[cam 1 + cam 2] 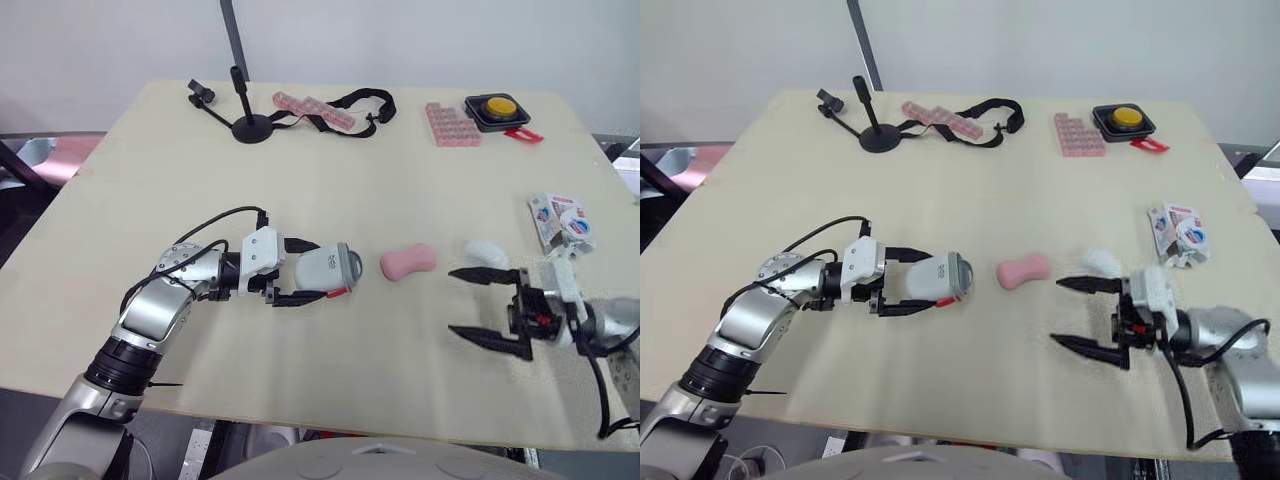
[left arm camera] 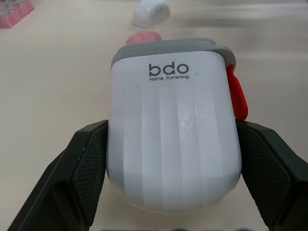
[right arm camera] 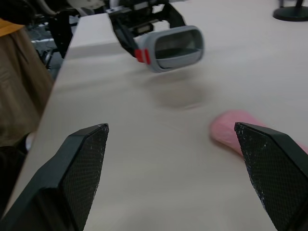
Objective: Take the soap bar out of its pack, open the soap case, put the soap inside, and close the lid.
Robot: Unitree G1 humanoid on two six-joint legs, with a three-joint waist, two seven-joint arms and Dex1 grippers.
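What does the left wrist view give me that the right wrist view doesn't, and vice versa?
Left wrist adds: the white side of the soap case with bdo lettering, clamped between the jaws of the left gripper, and a white rounded object beyond it. Right wrist adds: the case's gray-rimmed end face, held clear of the table, and the right gripper with jaws wide open, empty. Both share: the case, its red latch and the pink soap lying bare on the table.
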